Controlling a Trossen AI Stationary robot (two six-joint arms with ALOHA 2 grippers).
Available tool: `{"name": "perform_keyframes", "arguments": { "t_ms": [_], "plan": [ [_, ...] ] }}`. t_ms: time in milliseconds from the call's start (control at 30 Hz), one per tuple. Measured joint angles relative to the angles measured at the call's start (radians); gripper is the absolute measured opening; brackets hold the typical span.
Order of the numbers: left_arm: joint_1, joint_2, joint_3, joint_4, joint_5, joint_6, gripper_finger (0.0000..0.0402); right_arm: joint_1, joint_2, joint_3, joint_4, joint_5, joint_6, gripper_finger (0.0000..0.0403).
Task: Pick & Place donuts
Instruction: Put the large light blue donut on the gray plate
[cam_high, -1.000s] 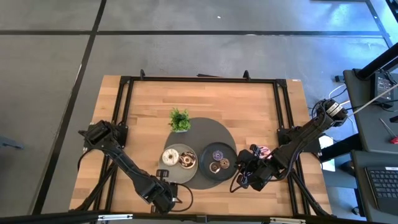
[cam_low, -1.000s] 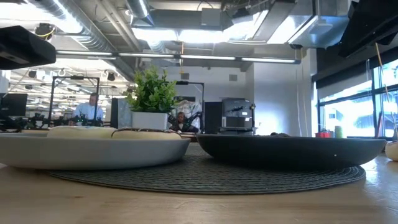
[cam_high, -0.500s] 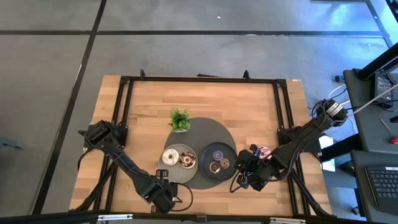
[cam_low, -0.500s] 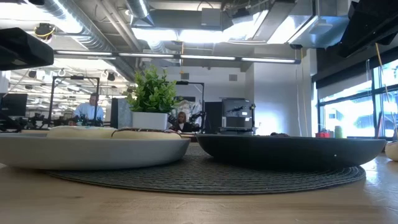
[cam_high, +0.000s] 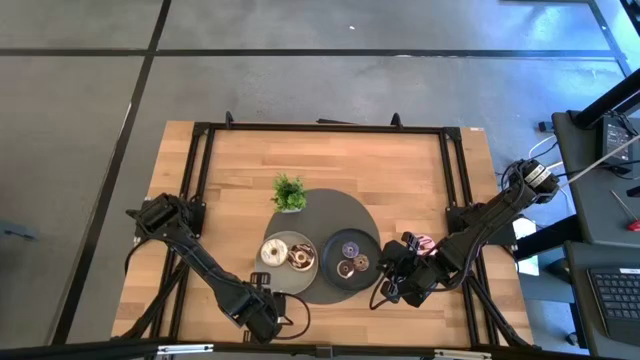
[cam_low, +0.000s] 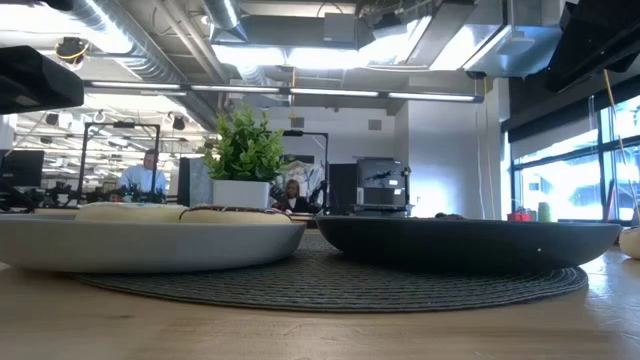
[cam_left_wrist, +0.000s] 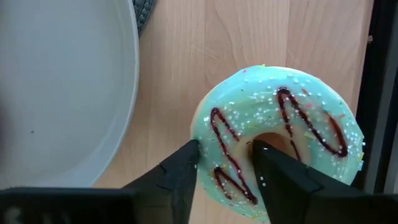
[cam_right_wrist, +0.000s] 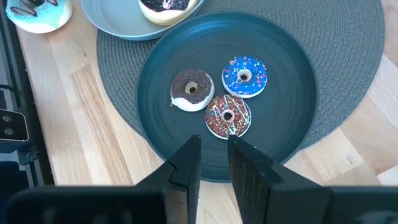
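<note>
Three small donuts sat on the dark plate (cam_right_wrist: 155, 118) in my right wrist view: a chocolate-and-white one (cam_right_wrist: 191, 89), a blue sprinkled one (cam_right_wrist: 244, 76) and a brown sprinkled one (cam_right_wrist: 227, 116), all near each other mid-plate. Two more lay on the grey plate (cam_high: 283, 274) beside it, a white one (cam_high: 273, 252) and a chocolate-topped one (cam_high: 300, 259). So I judged five placed. Both plates rested on the round woven mat (cam_right_wrist: 348, 74).

Left to do: the green-iced donut (cam_left_wrist: 277, 140) with dark drizzle was on the bare bench (cam_left_wrist: 168, 68), just beside the grey plate's rim. My left hand (cam_left_wrist: 225, 158) was at it, one finger on the outer edge and one in the hole, straddling the ring; clenched or not, I could not tell. A pink donut (cam_high: 424, 243) was also on the bench near my right arm, not plated.

My right hand (cam_right_wrist: 212, 155) hovered over the near edge of the dark plate, fingers slightly apart, holding nothing.

A potted plant (cam_high: 289, 192) stood at the mat's far edge.
</note>
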Motion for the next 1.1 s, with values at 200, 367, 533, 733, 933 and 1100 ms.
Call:
{"name": "perform_keyframes", "arguments": {
  "t_ms": [200,367,533,733,933,1100],
  "plan": [
    [0.0,0.0,0.0,0.001,0.0,0.001,0.0094,0.0,0.0,0.0,0.0,-0.001,-0.001,0.0083],
    [0.0,0.0,0.0,0.002,0.01,0.013,0.0052,0.0,0.0,0.0,0.0,-0.003,-0.001,0.0083],
    [0.003,-0.022,0.001,-0.008,0.057,0.013,0.0015,0.0,0.0,0.0,0.0,-0.007,-0.001,0.0083],
    [0.032,-0.116,0.01,-0.015,-0.057,-0.016,0.0013,0.0,0.0,0.0,0.0,-0.007,-0.002,0.0083],
    [0.119,-0.137,0.009,-0.092,-0.15,-0.019,0.0011,0.0,0.0,0.0,-0.001,-0.007,-0.024,0.0083],
    [0.189,-0.125,-0.011,-0.125,-0.14,-0.019,0.0013,0.0,0.0,0.0,-0.001,-0.007,-0.028,0.0083]
  ]
}}
